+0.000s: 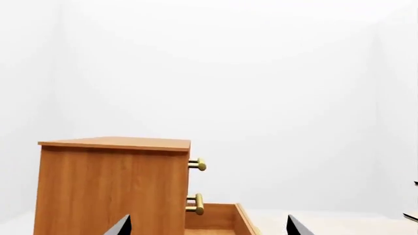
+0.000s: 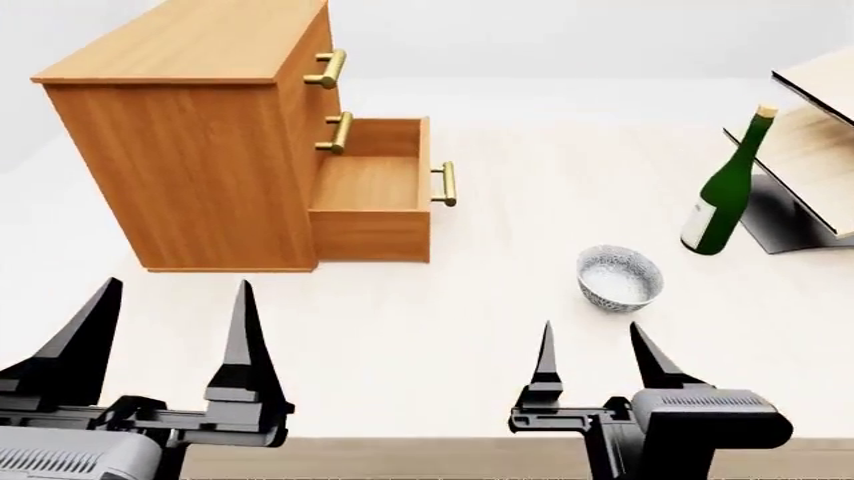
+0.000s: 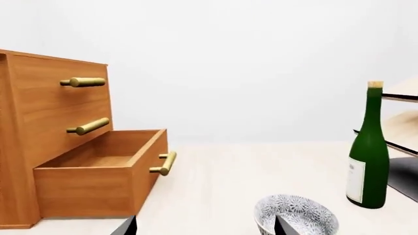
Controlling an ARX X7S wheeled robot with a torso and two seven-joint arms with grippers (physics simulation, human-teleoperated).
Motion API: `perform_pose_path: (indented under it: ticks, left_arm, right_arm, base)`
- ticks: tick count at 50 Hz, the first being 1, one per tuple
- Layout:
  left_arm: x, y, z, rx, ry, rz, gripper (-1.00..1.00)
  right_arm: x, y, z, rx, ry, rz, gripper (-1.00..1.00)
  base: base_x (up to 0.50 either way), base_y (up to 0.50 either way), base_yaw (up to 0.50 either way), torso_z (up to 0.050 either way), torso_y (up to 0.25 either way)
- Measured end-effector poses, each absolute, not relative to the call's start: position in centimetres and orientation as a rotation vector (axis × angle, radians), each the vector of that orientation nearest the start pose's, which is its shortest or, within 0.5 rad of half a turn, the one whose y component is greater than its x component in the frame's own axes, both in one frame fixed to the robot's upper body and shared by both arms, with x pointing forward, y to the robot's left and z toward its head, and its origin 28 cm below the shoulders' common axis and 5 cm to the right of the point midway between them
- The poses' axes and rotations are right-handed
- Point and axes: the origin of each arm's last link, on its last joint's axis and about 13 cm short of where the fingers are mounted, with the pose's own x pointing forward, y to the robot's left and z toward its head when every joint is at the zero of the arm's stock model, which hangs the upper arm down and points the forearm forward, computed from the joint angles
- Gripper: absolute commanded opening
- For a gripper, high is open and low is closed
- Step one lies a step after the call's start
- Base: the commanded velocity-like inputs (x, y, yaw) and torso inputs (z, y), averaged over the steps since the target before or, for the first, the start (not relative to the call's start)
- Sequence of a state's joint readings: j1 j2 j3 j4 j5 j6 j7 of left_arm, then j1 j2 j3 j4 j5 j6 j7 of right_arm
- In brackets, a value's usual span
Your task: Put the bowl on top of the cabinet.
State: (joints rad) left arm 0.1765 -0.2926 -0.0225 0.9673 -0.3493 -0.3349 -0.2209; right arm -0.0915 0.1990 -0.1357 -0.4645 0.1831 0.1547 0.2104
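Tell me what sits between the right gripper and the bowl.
Nothing: in the head view only bare tabletop separates the right gripper from the bowl.

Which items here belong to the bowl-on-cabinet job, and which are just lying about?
Part of the job:
- bowl, on the table
- cabinet, bottom drawer open
- right gripper, open, nearest the bowl

Just lying about:
- green bottle
- pale wooden rack
- left gripper, open, idle

Open drawer (image 2: 371, 195) beside bare cabinet top (image 2: 187, 40)
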Motion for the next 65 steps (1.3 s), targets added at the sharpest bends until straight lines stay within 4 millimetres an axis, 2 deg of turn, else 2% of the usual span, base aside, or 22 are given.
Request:
perform_pose_path:
  ticks: [23, 33, 41, 47, 65]
  left_arm:
    - [13.89, 22.23, 15.72, -0.066, -0.410, -0.068, 1.00]
    - [13.91, 22.23, 15.72, -0.064, -0.410, -0.067, 1.00]
    - [13.85, 22.22, 15.77, -0.065, -0.410, -0.068, 1.00]
    - [13.86, 22.21, 15.76, -0.065, -0.410, -0.070, 1.00]
    - [13.77, 22.19, 15.76, -0.066, -0.411, -0.072, 1.00]
  right_arm:
    - [18.39, -9.96, 8.27, 0.023, -0.204, 0.013, 1.00]
    - [18.44, -9.89, 8.25, 0.026, -0.206, 0.015, 1.00]
    - [18.34, -9.94, 8.34, 0.035, -0.216, 0.009, 1.00]
    - [18.36, -10.00, 8.47, 0.040, -0.223, 0.004, 1.00]
    - [18.25, -10.06, 8.60, 0.045, -0.246, 0.001, 1.00]
  base:
    - [0.00, 0.46, 0.00, 0.000, 0.000]
    - [0.00, 0.00, 0.00, 0.000, 0.000]
    - [0.47, 0.00, 0.00, 0.000, 0.000]
    - [0.00, 0.00, 0.00, 0.000, 0.000]
    - [0.49, 0.00, 0.00, 0.000, 0.000]
